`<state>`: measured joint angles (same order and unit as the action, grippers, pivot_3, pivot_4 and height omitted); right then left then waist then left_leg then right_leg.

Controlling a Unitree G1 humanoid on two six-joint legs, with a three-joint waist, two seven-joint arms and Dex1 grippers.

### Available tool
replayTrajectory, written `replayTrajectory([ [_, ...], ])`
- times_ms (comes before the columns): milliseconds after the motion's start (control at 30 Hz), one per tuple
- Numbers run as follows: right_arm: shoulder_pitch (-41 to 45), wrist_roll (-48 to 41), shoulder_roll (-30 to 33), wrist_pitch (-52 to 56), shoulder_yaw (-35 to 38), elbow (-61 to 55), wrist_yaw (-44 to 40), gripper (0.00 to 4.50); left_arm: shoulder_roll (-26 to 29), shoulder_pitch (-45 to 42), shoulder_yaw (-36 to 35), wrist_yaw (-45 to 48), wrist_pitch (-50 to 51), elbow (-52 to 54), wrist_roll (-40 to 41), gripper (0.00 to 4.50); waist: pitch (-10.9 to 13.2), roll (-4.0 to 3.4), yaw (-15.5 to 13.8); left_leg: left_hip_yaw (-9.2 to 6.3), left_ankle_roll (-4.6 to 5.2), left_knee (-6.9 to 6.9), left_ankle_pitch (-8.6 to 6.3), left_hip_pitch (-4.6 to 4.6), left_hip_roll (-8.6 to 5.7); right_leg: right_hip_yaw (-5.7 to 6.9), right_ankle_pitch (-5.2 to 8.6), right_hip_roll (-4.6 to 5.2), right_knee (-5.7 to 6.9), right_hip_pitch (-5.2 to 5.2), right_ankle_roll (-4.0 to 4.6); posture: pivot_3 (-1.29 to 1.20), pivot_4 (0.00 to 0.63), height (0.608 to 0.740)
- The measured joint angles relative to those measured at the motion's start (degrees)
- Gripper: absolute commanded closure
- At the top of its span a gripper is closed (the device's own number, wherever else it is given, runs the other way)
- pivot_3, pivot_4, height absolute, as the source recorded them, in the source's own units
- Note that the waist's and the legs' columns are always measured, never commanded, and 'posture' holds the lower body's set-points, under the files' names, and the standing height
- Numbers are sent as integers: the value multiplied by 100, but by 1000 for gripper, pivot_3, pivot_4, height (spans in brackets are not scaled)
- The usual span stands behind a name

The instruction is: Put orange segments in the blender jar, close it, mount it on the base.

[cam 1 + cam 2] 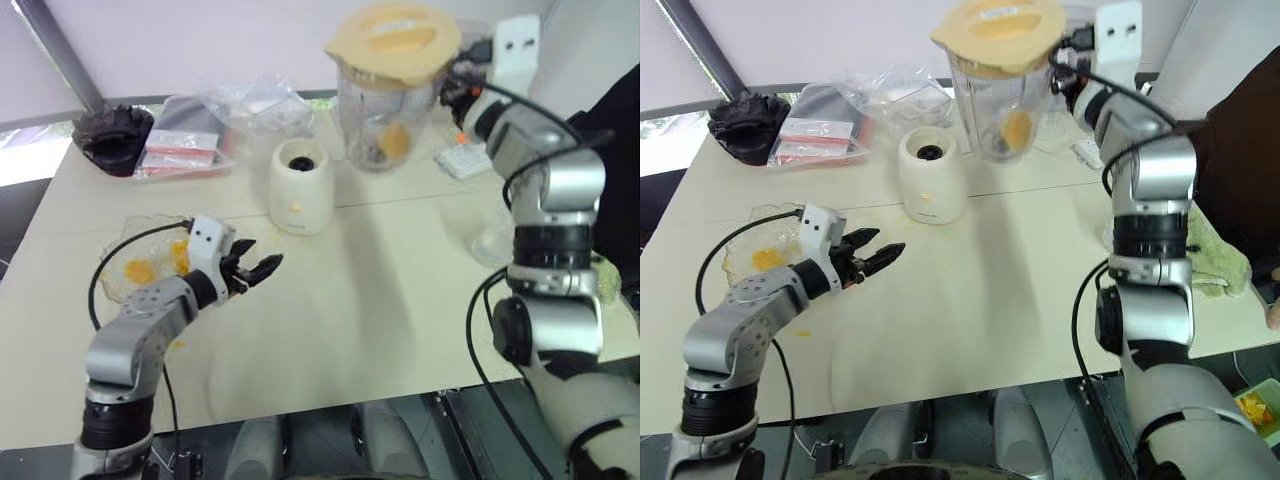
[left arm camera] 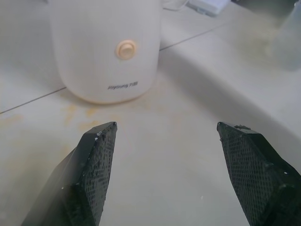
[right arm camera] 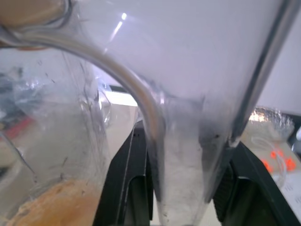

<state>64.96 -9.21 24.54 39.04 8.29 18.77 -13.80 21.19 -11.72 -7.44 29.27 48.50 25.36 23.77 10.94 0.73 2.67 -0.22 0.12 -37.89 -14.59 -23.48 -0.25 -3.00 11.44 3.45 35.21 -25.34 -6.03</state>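
Your right hand is clamped on the side handle of the blender jar, one black finger on each side of the clear handle strip, and it holds the jar in the air above the far part of the tabletop. The jar is upright, its cream-yellow lid is on, and orange segments sit in its bottom by the blade hub. The base stands on the tabletop, below the jar and toward your left, apart from it, with its black socket facing up and uncovered.

Your left hand hovers low over the tabletop with its fingers wide apart and nothing between them, pointing toward the base, whose front button shows straight ahead of it. Just behind that hand lies a shallow clear dish with a few more orange pieces in it.

The stretch of tabletop between the base and the near edge is bare apart from faint juice smears. Behind the base you have clear plastic bags and a black object at the far left corner; a white packet lies past the jar on the right.
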Motion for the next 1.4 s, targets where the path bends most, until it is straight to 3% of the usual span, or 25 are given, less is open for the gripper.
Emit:
replayTrajectory([
  [333, 1701, 126, -1008, -1377, -124, 2849, 79, 3549, -231, 540, 395, -617, -644, 138, -336, 976, 1, -2, 31, -9, 0, 43, 0, 3, 4, 4, -10, 4, -4, -9, -17, 0, 150, 740],
  [667, 1999, 120, -1473, -2257, -73, 4351, 131, 3549, -249, 772, 428, -919, -676, 368, -335, 976, 2, -2, -10, -12, -4, 64, 2, 3, 0, 11, -10, 14, -17, -11, -16, 0, 150, 740],
  [1400, 1845, 350, -1472, -2432, -157, 4631, 197, 3549, -193, 638, 551, -1057, -692, 275, -364, 976, 1, -2, -8, -14, -16, 64, 10, 10, -5, 13, -11, 6, -7, -9, -15, 0, 150, 740],
])
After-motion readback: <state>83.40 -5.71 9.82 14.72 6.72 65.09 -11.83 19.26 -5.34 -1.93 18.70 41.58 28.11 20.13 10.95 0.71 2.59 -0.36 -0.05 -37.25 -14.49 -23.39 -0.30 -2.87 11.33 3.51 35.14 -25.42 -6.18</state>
